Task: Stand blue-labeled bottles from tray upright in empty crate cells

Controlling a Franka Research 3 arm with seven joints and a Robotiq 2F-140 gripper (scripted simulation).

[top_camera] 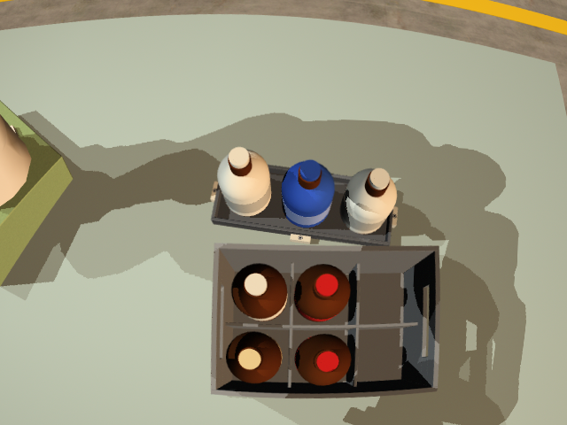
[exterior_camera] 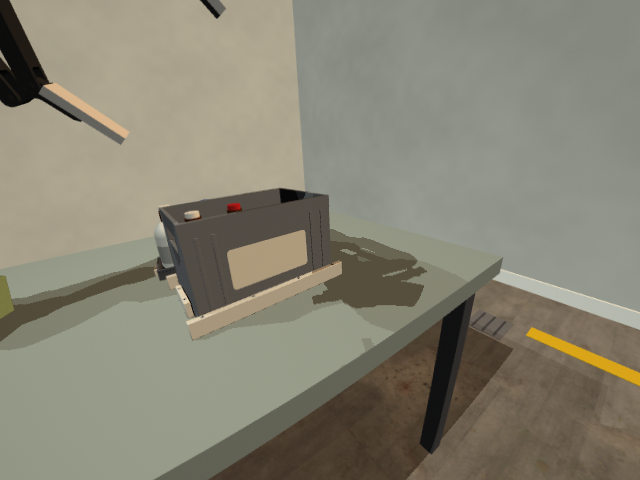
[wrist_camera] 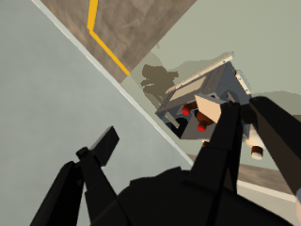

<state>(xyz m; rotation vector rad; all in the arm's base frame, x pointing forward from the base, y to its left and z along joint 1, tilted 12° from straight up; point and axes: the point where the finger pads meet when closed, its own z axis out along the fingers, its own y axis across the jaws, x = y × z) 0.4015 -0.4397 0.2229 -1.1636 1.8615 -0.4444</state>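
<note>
A dark tray [top_camera: 299, 227] holds three upright bottles: a cream one [top_camera: 242, 187] at the left, a blue bottle with a blue label [top_camera: 307, 194] in the middle, and a white one [top_camera: 369, 201] at the right. Just in front stands the grey crate [top_camera: 326, 321]. Two brown bottles with cream caps [top_camera: 254, 284] fill its left cells. Two with red caps [top_camera: 326, 285] fill its middle cells. Its two right cells [top_camera: 377, 320] are empty. My gripper [exterior_camera: 170, 73] is open and empty, high above the table and well away from the crate [exterior_camera: 248, 248]. In the wrist view its fingers stand wide apart.
An olive box [top_camera: 22, 205] holding a peach-coloured object stands at the table's left edge. The table's corner and edge [exterior_camera: 485, 268] lie to the right of the crate. A pale wooden base [exterior_camera: 263, 299] runs under the crate.
</note>
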